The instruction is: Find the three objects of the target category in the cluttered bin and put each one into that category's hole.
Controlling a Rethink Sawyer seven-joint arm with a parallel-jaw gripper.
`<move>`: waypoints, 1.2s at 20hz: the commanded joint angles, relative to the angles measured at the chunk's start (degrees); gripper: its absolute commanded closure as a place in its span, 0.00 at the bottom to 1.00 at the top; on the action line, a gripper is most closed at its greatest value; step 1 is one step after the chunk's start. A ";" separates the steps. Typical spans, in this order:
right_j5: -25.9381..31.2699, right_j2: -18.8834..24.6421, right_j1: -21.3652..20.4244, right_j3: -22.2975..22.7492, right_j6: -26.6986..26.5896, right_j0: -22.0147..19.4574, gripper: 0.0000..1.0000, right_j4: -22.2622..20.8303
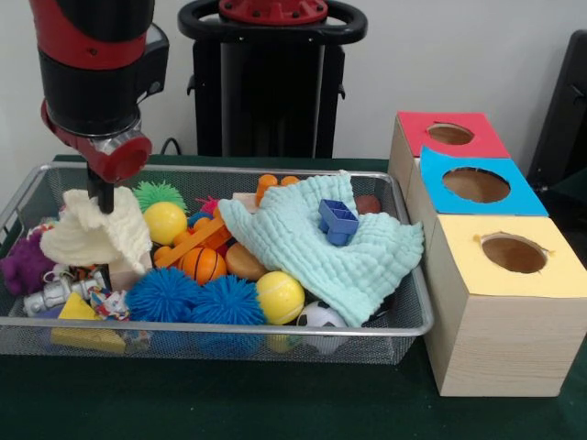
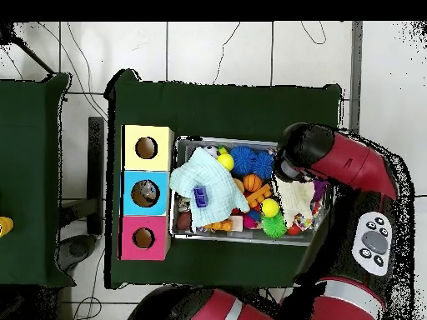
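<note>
The wire mesh bin (image 1: 229,327) is full of toys and cloths; it also shows in the overhead view (image 2: 250,239). My gripper (image 1: 101,198) hangs over the bin's left end and is shut on a cream cloth (image 1: 92,236), which droops from it just above the clutter. In the overhead view the cream cloth (image 2: 293,202) shows beside my arm's wrist (image 2: 304,154), which hides the gripper. A small clear, silvery thing (image 1: 53,295) lies under the cloth at the front left; I cannot tell whether it is a bottle. No bottle shows plainly.
A mint cloth (image 1: 321,249) with a blue plastic piece (image 1: 337,220) on it covers the bin's right half. Blue spiky balls (image 1: 197,301), yellow balls (image 1: 280,297) and a small basketball (image 1: 204,264) lie in the middle. Red (image 1: 449,134), blue (image 1: 477,187) and yellow (image 1: 514,275) holed boxes stand to the right.
</note>
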 commanded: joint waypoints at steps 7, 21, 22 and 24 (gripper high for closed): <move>9.26 -0.31 -2.87 2.37 13.97 2.40 1.00 2.21; 18.12 -3.90 -8.67 1.84 14.43 5.47 1.00 2.46; 18.32 -4.00 -8.81 1.82 14.45 5.59 1.00 2.56; 18.67 -4.11 -8.96 1.73 14.60 5.78 1.00 2.81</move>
